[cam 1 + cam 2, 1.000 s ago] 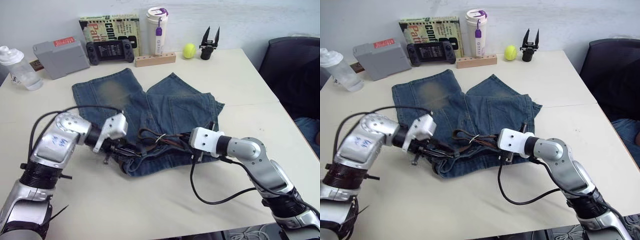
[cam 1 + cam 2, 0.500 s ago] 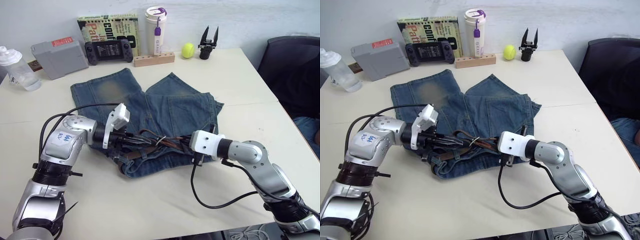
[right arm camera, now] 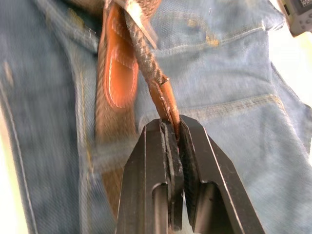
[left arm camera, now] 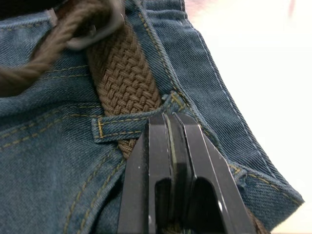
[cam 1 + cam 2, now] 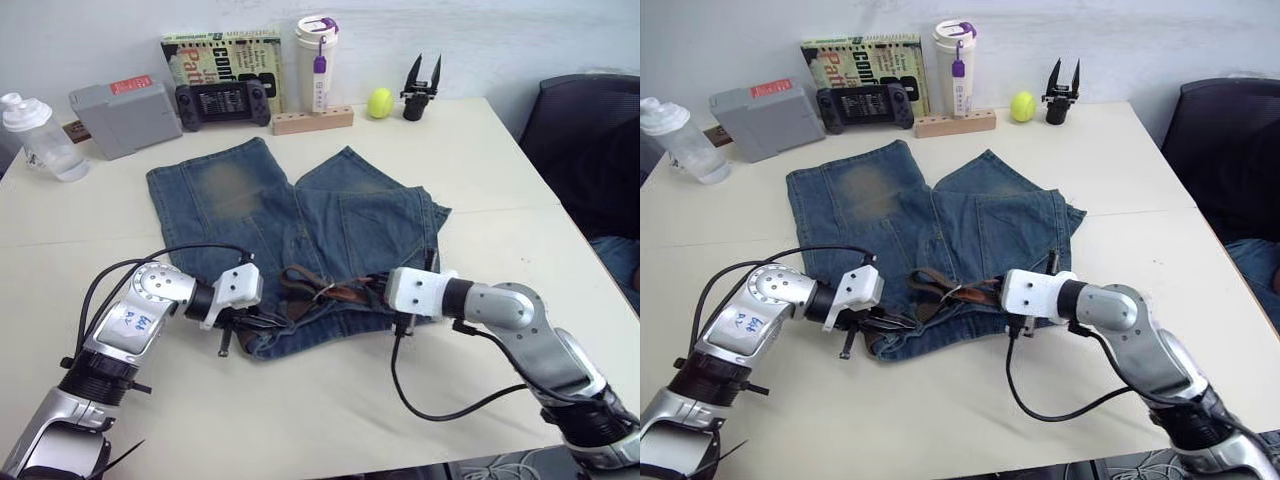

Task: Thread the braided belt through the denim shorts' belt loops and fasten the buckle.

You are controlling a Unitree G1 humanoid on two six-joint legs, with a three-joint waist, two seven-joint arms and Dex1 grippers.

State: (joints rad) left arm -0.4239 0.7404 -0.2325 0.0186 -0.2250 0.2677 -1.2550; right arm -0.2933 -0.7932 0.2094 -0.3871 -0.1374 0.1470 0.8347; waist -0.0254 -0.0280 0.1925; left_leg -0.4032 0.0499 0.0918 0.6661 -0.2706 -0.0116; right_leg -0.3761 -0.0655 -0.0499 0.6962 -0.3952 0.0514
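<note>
While both arms work at the waistband:
Denim shorts (image 5: 300,215): flat on table (image 5: 480,160).
Braided belt (image 4: 124,78): under a belt loop (image 4: 122,127).
Left gripper (image 4: 168,119): pinched on that loop.
Right gripper (image 3: 171,127): clamped on the belt's tan leather end.

The faded blue denim shorts (image 5: 300,225) lie mid-table, waistband toward the near edge, with the dark-brown braided belt (image 5: 318,292) on that waistband. Along the far edge of the pale rectangular table (image 5: 470,170) stand a grey box (image 5: 125,115), a printed book (image 5: 222,55), a white tumbler (image 5: 316,62) and a yellow-green ball (image 5: 379,102).
</note>
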